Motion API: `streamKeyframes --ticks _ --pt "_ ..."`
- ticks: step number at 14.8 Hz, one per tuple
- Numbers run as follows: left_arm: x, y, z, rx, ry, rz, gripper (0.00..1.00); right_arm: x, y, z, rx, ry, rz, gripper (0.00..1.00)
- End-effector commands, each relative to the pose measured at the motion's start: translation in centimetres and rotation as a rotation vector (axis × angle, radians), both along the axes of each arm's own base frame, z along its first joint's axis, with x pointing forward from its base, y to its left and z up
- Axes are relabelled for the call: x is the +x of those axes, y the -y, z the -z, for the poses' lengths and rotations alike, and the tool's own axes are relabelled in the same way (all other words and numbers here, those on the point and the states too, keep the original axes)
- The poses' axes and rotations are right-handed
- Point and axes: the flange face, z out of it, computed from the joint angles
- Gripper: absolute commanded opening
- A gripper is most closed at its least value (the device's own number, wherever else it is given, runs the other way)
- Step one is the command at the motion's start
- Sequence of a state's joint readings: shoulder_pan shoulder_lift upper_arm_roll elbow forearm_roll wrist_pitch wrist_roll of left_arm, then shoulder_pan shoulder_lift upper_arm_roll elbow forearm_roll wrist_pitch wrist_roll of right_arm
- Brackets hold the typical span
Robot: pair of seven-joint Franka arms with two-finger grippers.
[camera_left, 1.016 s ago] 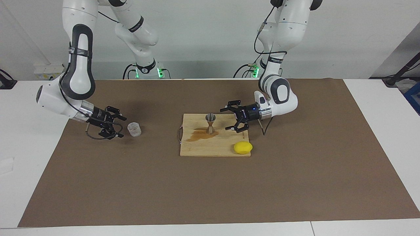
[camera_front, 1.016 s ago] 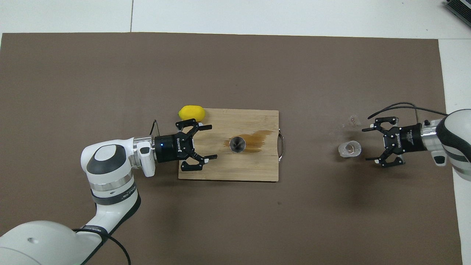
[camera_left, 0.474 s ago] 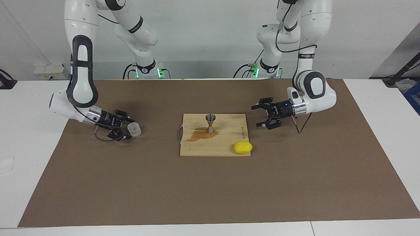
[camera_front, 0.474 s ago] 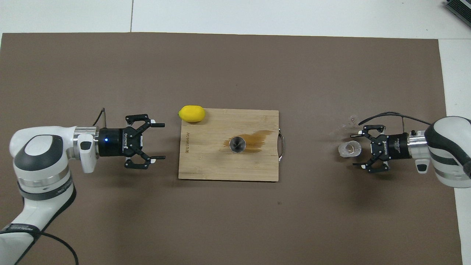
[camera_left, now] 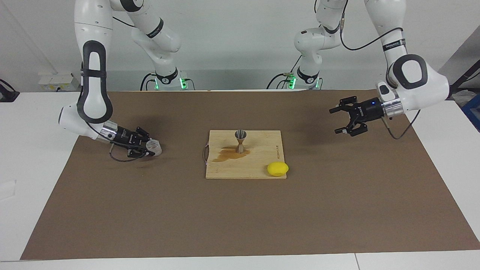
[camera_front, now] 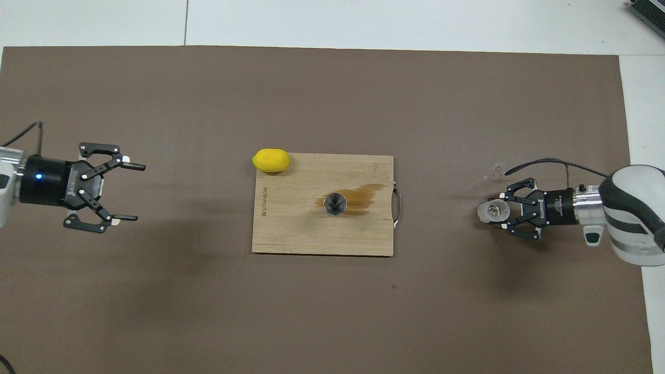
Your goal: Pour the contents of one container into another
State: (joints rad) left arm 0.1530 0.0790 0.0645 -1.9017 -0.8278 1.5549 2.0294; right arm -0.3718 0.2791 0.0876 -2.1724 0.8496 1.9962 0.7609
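Right tool [camera_left: 149, 147]: clamped on the glass tumbler [camera_left: 154, 147].
Left tool [camera_left: 340, 120]: fingers held apart over the worktop [camera_left: 337, 195].
Jigger [camera_left: 240, 141]: stood upright on the board [camera_left: 258, 165].

We see the clear tumbler [camera_left: 154, 147] on the mat toward the right arm's end; the silvery hourglass jigger [camera_left: 240, 141] stands upright on the board [camera_left: 262, 165].

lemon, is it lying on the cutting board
Yes, the lemon lies on the corner of the cutting board.
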Motion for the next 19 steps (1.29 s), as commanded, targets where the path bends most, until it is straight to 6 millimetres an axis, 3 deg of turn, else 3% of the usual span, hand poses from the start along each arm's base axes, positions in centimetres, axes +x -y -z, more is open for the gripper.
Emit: streamKeyframes --ticks 1,5,9,13,16,19 --pt "0.6 -1.1 -5.2 0.158 -0.051 0.003 1.0 -0.1 -0.4 -2.8 0.0 0.036 0.033 0.0" --pt "-0.2 -2.6 -11.3 0.409 -0.125 -0.126 1.0 0.8 -3.9 -6.5 -0.025 0.063 0.009 0.0" --pt "-2.3 -1.7 -15.6 0.637 -0.242 -0.392 1.0 2.6 -11.2 -9.6 -0.06 0.02 0.0 0.0" --pt "-2.5 0.9 -16.2 0.737 -0.409 -0.678 1.0 3.9 -18.3 -11.7 -0.121 -0.018 0.037 0.0" --pt "-2.2 1.7 -16.2 0.823 -0.428 -0.829 1.0 5.0 -22.8 -14.1 -0.231 -0.03 0.03 0.0" --pt "-1.1 1.7 -16.6 0.834 -0.44 -1.101 1.0 5.4 -26.8 -15.3 -0.322 -0.025 -0.001 0.0"
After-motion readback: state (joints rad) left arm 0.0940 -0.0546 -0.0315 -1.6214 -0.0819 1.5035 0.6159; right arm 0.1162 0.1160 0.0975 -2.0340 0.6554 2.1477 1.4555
